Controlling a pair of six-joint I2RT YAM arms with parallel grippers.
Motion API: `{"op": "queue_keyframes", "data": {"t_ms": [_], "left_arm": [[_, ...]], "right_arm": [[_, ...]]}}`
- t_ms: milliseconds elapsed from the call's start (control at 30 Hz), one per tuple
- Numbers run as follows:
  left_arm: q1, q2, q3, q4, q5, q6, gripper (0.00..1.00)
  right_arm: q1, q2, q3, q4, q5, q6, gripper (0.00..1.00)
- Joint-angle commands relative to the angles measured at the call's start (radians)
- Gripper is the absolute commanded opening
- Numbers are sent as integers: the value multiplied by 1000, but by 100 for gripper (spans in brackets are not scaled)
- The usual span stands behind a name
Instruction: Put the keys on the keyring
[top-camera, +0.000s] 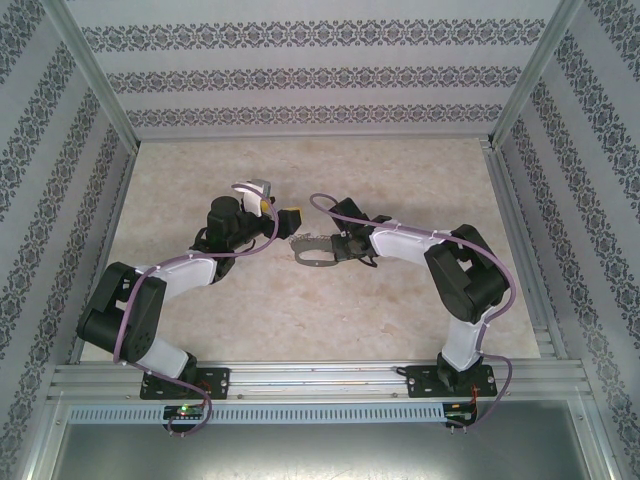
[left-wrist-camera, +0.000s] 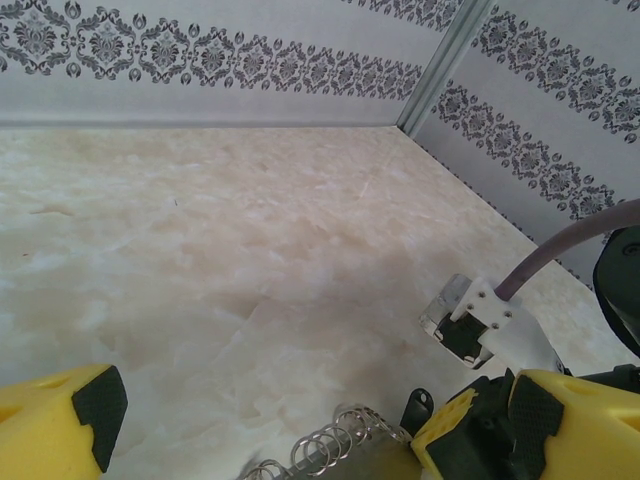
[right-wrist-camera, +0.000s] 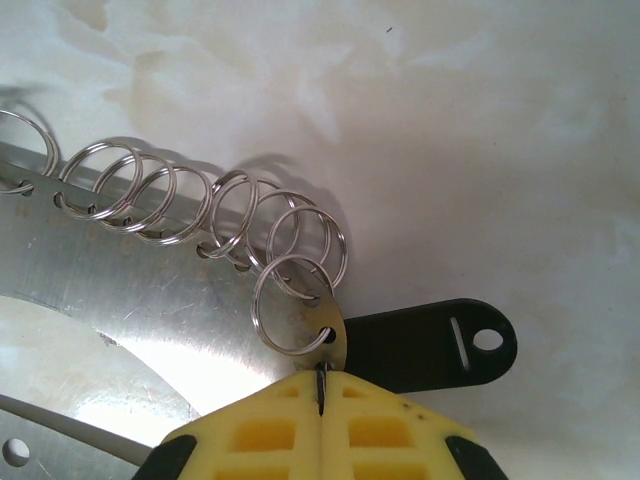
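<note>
**Left claw (top-camera: 279, 209) wide open, right claw (top-camera: 346, 247) pinched shut**

The left claw hangs over the pale marbled tabletop (top-camera: 300, 330) with its yellow-padded fingers (left-wrist-camera: 60, 420) spread wide, holding nothing. Just to its right is the flat grey D-shaped metal keyring (top-camera: 318, 258) — small silvery wire rings (right-wrist-camera: 190, 205) line one edge. The right claw's yellow fingertips press together on the keyring's thin corner. The tiny black plastic-headed key (right-wrist-camera: 430, 345) sits right beside them — one end hidden behind that corner.
</note>
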Motion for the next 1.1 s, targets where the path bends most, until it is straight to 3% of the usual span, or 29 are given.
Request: {"op": "queue_keyframes", "data": {"t_ms": [0, 200, 333, 467, 567, 767, 1067], "left_arm": [[-10, 0, 34, 61, 41, -8, 99], [-10, -13, 42, 92, 121, -26, 96], [-11, -21, 62, 71, 167, -51, 87], [-23, -30, 90, 6, 196, -43, 77], [-51, -39, 126, -120, 177, 42, 71], [-109, -52, 172, -306, 43, 235, 73], [-108, -56, 162, -267, 30, 197, 75]], "right_arm": [[4, -30, 22, -35, -6, -15, 0], [-74, -160, 54, 3, -251, 8, 0], [-135, -203, 84, 44, -414, 50, 0], [-171, -219, 110, 88, -498, 96, 0], [-183, -222, 130, 112, -524, 126, 0], [-185, -226, 166, 110, -531, 137, 0], [-201, -252, 149, 111, -565, 91, 0]]}}
